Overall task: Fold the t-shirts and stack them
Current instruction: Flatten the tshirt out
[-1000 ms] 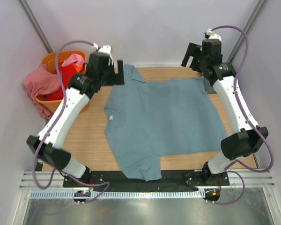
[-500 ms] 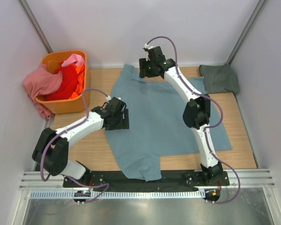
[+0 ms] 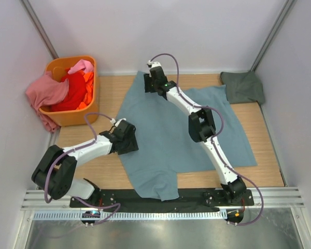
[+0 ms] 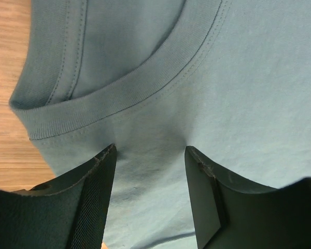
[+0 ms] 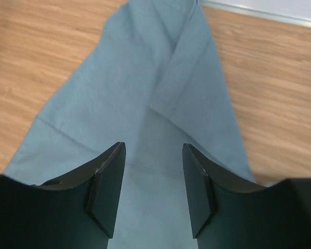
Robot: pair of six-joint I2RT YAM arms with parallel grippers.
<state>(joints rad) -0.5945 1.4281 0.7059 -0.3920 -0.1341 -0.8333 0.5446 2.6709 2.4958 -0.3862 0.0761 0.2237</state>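
Wooden counter (image 3: 103, 171) carries one large dusty blue-teal cloth t-shirt (image 3: 166, 135), spread flat, ready for folding. My left end effector (image 4: 150, 153) straddles its collar (image 4: 119, 98) at the left edge, half open and gripping nothing. My right end effector (image 5: 153, 148), likewise parted and empty, hovers over the far-left sleeve (image 5: 160, 78). One dark grey-green shirt (image 3: 242, 87) waits far right. At least four more shirts fill the orange plastic basket (image 3: 54, 65).

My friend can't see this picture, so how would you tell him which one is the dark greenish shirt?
Start at the wooden table, where a big blue-teal shirt lies spread out. Go to its far right corner: the dark grey-green shirt lies there folded in a flat square, the only dark one.
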